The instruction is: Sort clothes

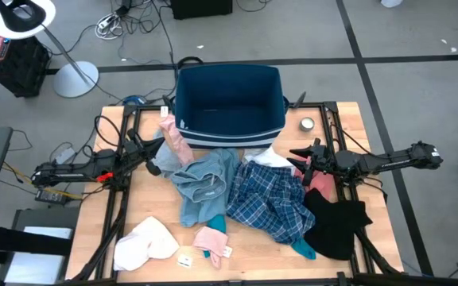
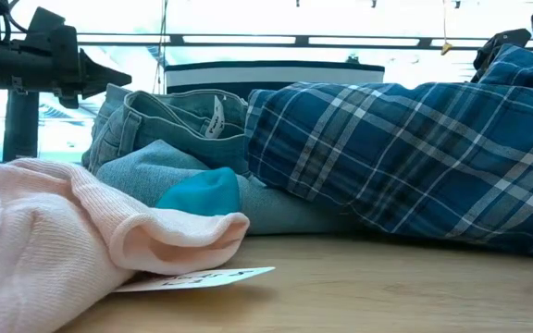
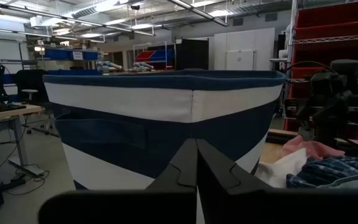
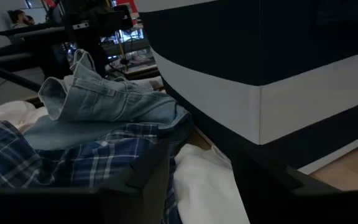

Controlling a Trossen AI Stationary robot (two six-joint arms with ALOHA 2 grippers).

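The clothes lie in a heap on the table in front of the dark blue bin (image 1: 229, 99). There are light blue-grey jeans (image 1: 205, 184), a blue plaid shirt (image 1: 270, 200), a black garment (image 1: 338, 224), a salmon-red one (image 1: 321, 184), white ones (image 1: 145, 242) (image 1: 270, 158), pink ones (image 1: 211, 237) (image 1: 173, 137) and a teal one (image 1: 302, 249). My left gripper (image 3: 196, 155) is shut and empty, level, facing the bin's striped wall from the left. My right gripper (image 4: 204, 158) is part open well above the table, by the white garment's right end, near the bin's right front corner. My right gripper's open fingers (image 4: 145, 180) are by the white garment, coming level from the table's right side. I cannot tell whether they touch the garment.
A small round metal tin (image 1: 307, 124) stands to the right of the bin. A paper tag (image 2: 202, 277) lies by the pink garment (image 2: 54, 245) at the near edge. Bare wood shows at the near edge's middle and at the far left. Cables hang off the table's left side.
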